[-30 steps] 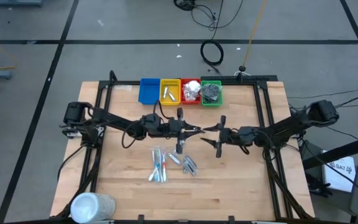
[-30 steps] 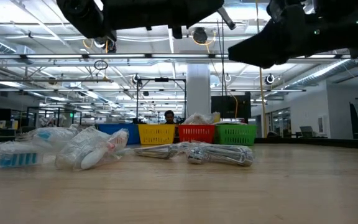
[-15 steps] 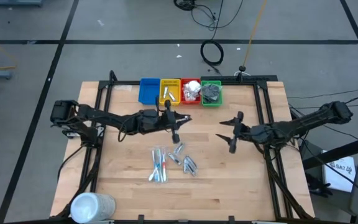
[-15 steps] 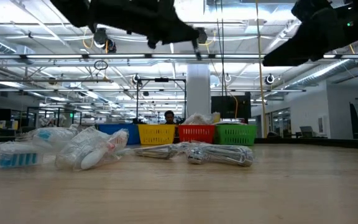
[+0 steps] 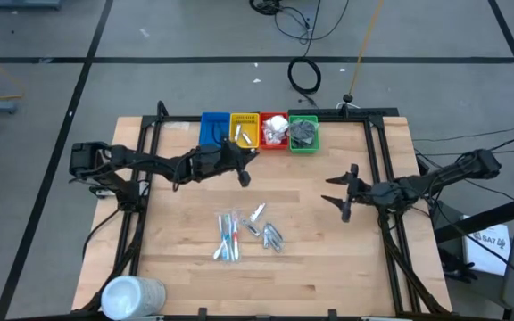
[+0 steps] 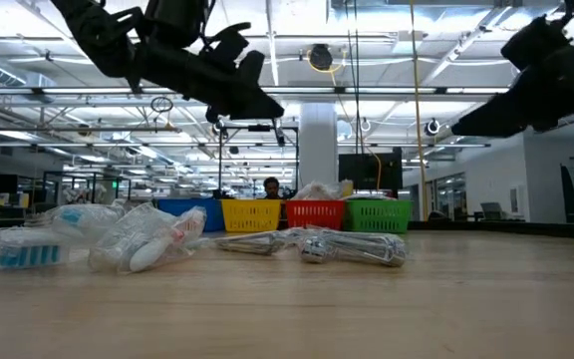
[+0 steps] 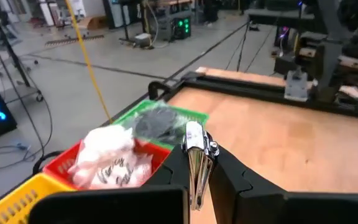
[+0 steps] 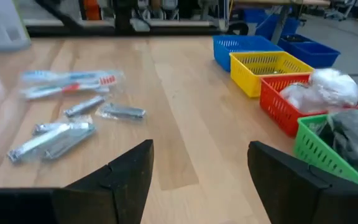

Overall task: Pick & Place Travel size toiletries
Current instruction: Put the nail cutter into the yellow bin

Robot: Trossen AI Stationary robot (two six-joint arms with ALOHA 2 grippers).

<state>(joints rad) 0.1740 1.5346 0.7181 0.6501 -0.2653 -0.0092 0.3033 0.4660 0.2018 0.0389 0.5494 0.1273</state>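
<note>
I hold one short silver tube [image 7: 194,155] between my left fingers; it stands up out of the clenched pair, its long axis running along the fingers and its cap end pointing forward toward the bins. In the high view my left gripper [image 5: 242,162] hangs above the table [image 5: 177,259] close to its far edge, just in front of the yellow bin [image 5: 244,130], where other silver tubes already lie. So the tube is almost at its place: the yellow bin lies to the left of my jaws, with the blue bin [image 5: 212,129] on one side of it and the red bin [image 5: 273,130] and green bin [image 5: 303,133] on the other. I judge that the next move needs only a short shift left over the yellow rim, then a release.

The remaining toiletries [image 5: 244,234] lie in a loose heap near the middle of the table, toward the near edge: wrapped sticks [image 8: 67,84] and several silver tubes [image 8: 51,138].

My right gripper [image 5: 344,190] hangs toward the right edge of the table, jaws released and empty. It is the farther arm from that heap.

A large white cylinder [image 5: 132,296] stands at the near left corner.
</note>
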